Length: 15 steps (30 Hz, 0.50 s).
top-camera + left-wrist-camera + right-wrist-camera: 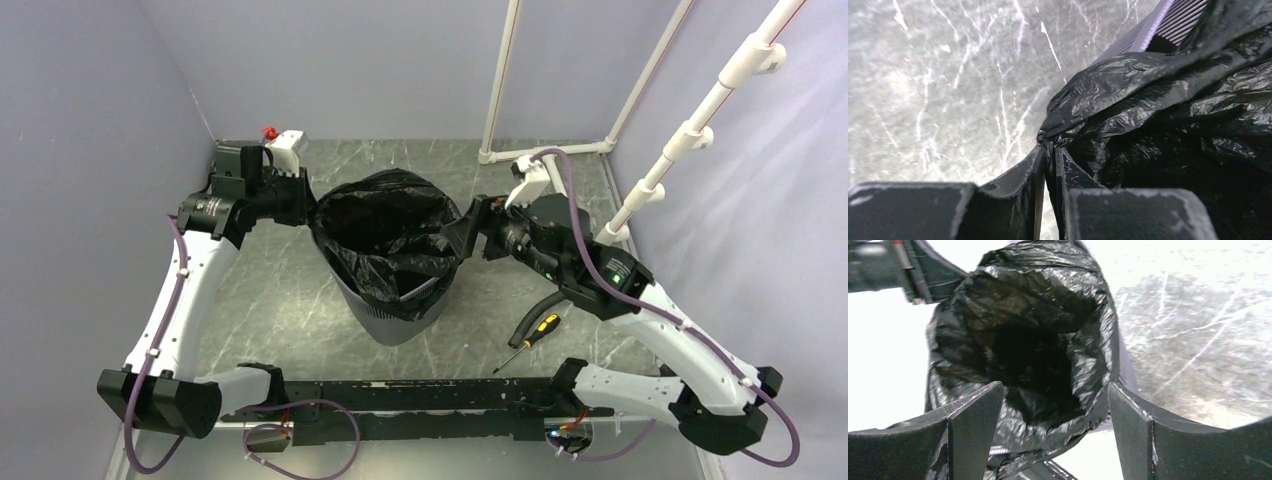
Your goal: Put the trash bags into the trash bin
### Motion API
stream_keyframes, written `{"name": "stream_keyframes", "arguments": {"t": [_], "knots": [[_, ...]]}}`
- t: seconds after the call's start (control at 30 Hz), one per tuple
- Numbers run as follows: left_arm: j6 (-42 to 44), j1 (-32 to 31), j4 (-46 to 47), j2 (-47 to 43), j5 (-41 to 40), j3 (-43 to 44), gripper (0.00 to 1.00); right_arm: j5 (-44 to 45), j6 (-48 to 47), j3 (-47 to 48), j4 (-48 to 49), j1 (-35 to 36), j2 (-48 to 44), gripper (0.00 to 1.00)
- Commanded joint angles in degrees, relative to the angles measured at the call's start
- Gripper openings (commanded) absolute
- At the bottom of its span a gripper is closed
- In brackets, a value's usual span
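A glossy black trash bag [385, 225] sits in the dark grey mesh trash bin [400, 318] at the table's middle, its mouth open upward and its film draped over the rim. My left gripper [305, 207] is shut on the bag's left edge [1058, 131], pulling it outward past the bin's rim [1158, 30]. My right gripper [458, 232] is open at the bag's right edge; its jaws stand wide apart on either side of the bag's mouth [1033, 347], not closed on the film.
A yellow-and-black screwdriver [530, 340] lies on the table right of the bin, beside a black hose [535, 312]. White pipe framing [545, 150] stands at the back right. Grey walls enclose the left and back.
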Motion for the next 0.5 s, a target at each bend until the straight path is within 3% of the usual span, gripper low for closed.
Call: {"name": "stream_keyframes", "arguments": {"t": [0.0,0.3,0.47], "knots": [[-4.45,2.77,2.68,-1.22,9.90,-2.60,0.19,-7.12,2.24,-5.28,7.38,0.23,-6.21,0.81],[-7.80,4.33,6.65,-2.06,13.68,-4.92,0.27,-24.53,5.12,-17.10,18.77,0.23,-14.19,0.80],[-7.97,4.41,6.92,0.56,13.84,-4.99,0.27,-27.31,4.38,-15.52,13.97,0.23,-8.85,0.74]]}}
